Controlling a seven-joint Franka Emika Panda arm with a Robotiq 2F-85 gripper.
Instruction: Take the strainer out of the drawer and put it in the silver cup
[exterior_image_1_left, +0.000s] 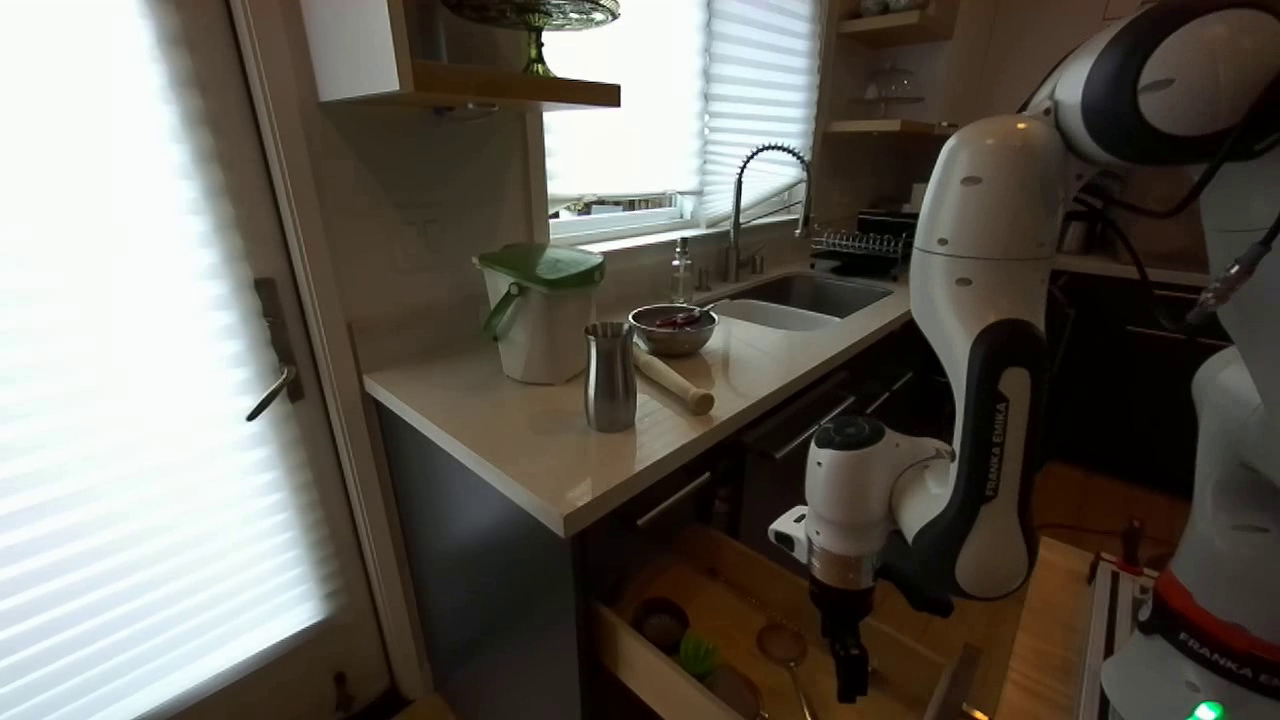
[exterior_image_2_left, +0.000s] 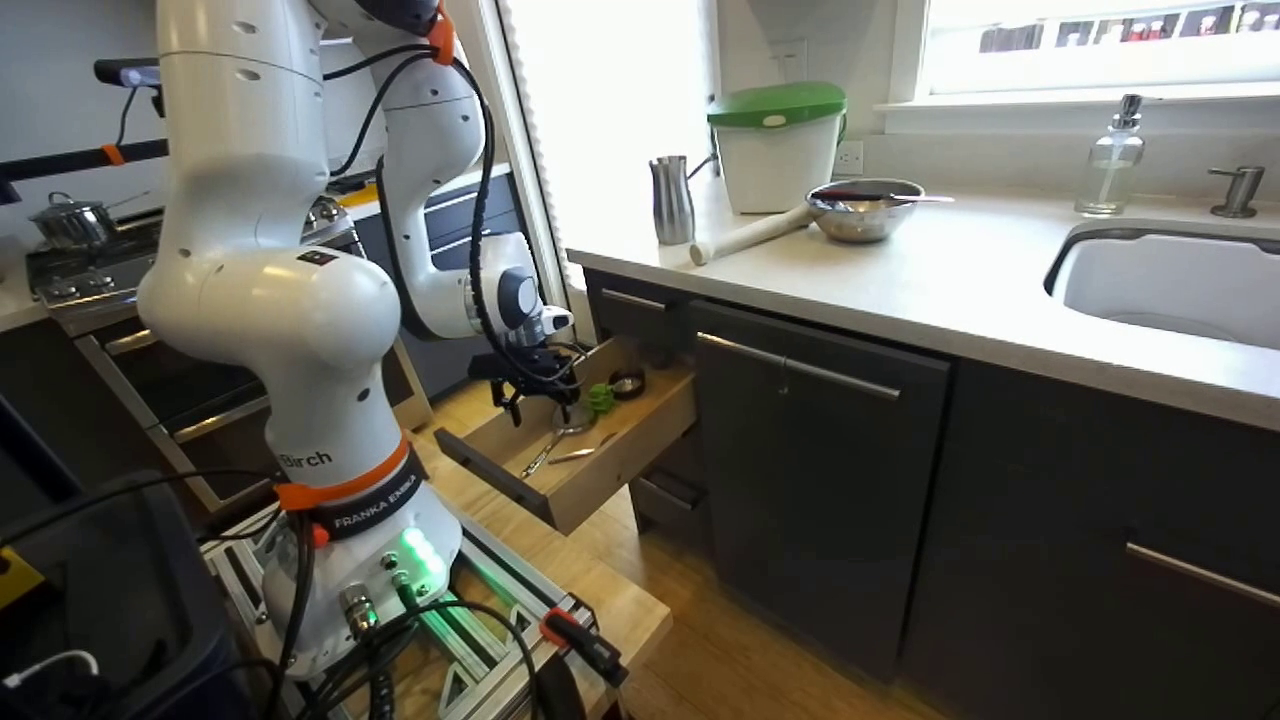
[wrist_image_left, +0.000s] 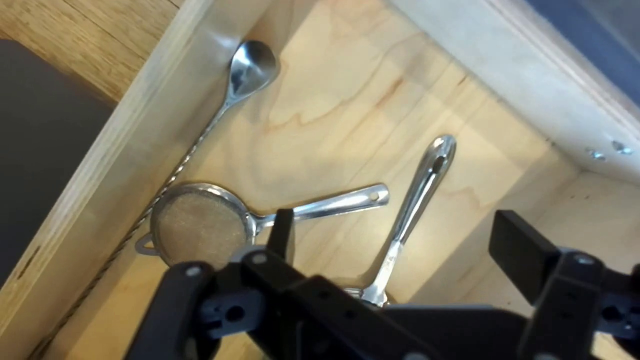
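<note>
Hand (wrist_image_left: 394, 232) hangs over the drawer (wrist_image_left: 345, 135), fingers (wrist_image_left: 522, 250) apart. The strainer (wrist_image_left: 202, 227) lies inside, beside a long spoon (wrist_image_left: 252, 70) with twisted shaft; the silver cup (exterior_image_1_left: 610, 385) stands on the counter (exterior_image_1_left: 490, 430).

From well back, seemingly on opposite sides, both exterior views look down on counter (exterior_image_2_left: 920, 270) and drawer (exterior_image_2_left: 625, 467), the wrist view closely into the latter.

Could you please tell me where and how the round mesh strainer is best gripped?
Grip the strainer by its handle, ideally from above: it is slim and points away from the drawer wall, while the wide mesh sits beside the spoon. The open gripper may need turning so its jaws close across the handle.
</note>
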